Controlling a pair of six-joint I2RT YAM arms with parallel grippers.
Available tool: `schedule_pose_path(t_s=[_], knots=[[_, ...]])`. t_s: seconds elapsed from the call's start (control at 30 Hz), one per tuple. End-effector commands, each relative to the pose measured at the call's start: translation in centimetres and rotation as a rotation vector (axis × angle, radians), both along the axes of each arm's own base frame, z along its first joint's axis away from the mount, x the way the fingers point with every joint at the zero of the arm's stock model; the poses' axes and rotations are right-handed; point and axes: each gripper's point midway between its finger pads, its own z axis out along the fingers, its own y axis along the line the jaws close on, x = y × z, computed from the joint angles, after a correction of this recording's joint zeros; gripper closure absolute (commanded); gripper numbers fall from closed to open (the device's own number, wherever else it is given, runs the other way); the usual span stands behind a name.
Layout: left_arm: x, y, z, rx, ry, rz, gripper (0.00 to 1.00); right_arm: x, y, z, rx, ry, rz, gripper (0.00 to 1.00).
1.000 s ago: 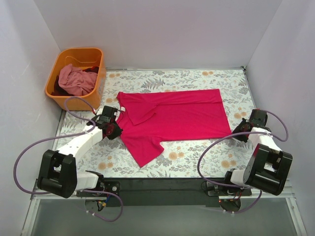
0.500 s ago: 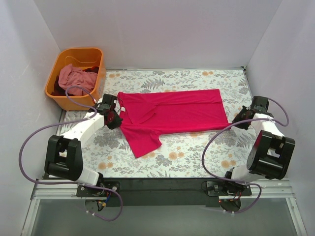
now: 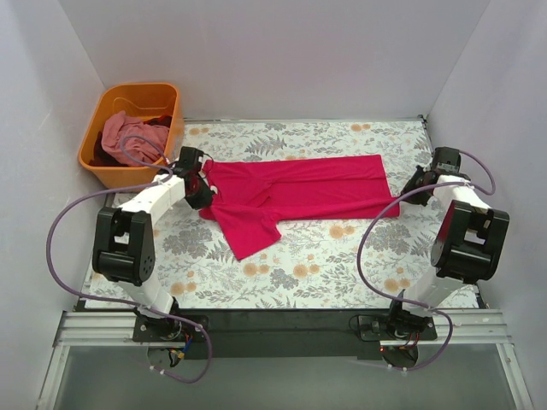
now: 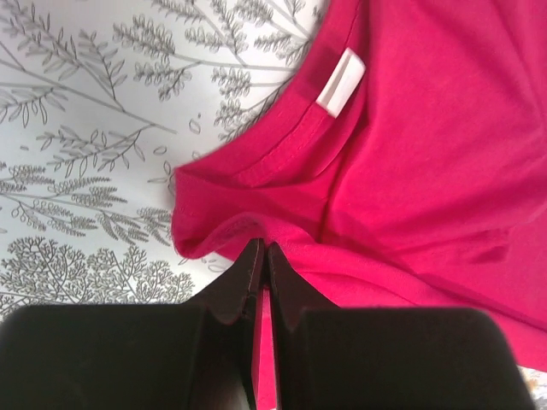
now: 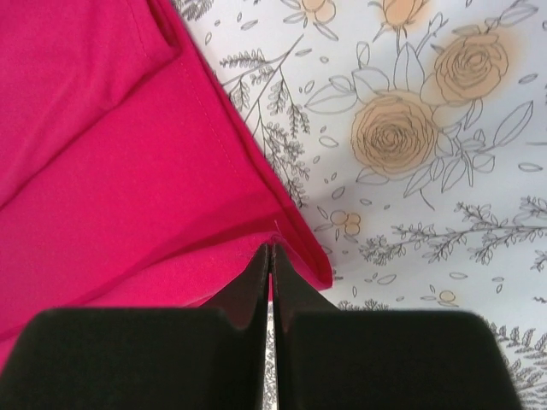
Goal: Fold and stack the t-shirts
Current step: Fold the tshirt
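Note:
The crimson-pink t-shirt [image 3: 299, 192] lies across the middle of the table, its near long edge lifted and folded toward the back, one sleeve [image 3: 252, 235] hanging toward the front. My left gripper [image 3: 202, 195] is shut on its shoulder edge by the collar; the white neck label [image 4: 339, 79] shows in the left wrist view, where the left gripper [image 4: 263, 249] pinches the cloth. My right gripper [image 3: 408, 186] is shut on the hem corner [image 5: 291, 231] at the shirt's right end. A paler pink shirt [image 3: 128, 137] lies bunched in the orange basket.
The orange basket [image 3: 107, 166] stands at the back left corner, just behind my left gripper, with dark clothes inside. The floral tablecloth [image 3: 342, 265] covers the table. White walls close in the left, right and back sides.
Both grippers have moved away from the near edge toward the back, carrying the shirt's near edge with them. The shirt looks narrower front to back.

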Motion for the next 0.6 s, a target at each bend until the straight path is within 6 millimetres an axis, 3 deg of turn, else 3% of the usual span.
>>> schedule_pose_path(t_s=[0.0, 0.57], knots=[[1.6, 0.7, 1.6, 0.006, -0.039, 0.006, 1.00, 2.3, -0.8, 1.6, -0.026, -0.056, -0.003, 0.99], [2.6, 1.5, -1.3, 0.006, -0.003, 0.031, 1.00, 5.0, 0.0, -1.1, 0.000, -0.062, 0.052, 0.99]])
